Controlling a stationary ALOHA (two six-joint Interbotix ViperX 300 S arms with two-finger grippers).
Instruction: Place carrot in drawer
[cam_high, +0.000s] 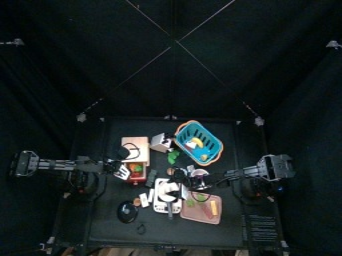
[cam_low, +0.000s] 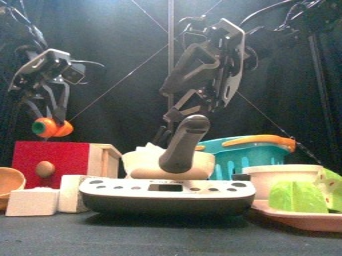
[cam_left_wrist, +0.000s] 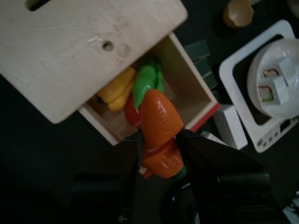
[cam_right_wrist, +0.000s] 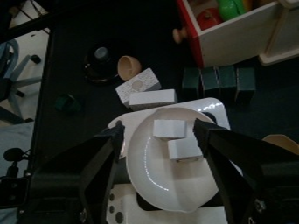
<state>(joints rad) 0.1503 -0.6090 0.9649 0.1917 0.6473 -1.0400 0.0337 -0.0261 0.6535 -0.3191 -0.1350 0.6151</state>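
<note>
The carrot (cam_left_wrist: 159, 131) is pinched in the left gripper (cam_left_wrist: 163, 162), its orange body and green top hanging just over the mouth of the drawer (cam_left_wrist: 140, 96). In the left wrist view the drawer stands pulled open beneath a pale wooden top, its red-edged compartment already holding a yellow piece (cam_left_wrist: 117, 87) and a green piece (cam_left_wrist: 147, 77). In the front view the carrot (cam_low: 51, 126) hangs in the air above the red-fronted drawer box (cam_low: 54, 158), not yet touching it.

The step in hand looks like the carry-over to the drawer: the grasp is made and the placing is not yet done. The next move probably calls for lowering the carrot into the free part of the compartment, clear of the pieces inside and of the overhanging top, then parting the jaws. The opening is narrow, so the carrot could catch on the rim if it comes down askew.

The left jaws are clenched on the carrot's lower half, one on each side.

The right gripper (cam_right_wrist: 163, 144) hovers over a white cooktop at the table's middle. Its jaws stand wide apart, holding nothing that I can see. Beyond it lie white blocks (cam_right_wrist: 149, 94), and a blue basket (cam_low: 254, 152) stands behind the cooktop.
</note>
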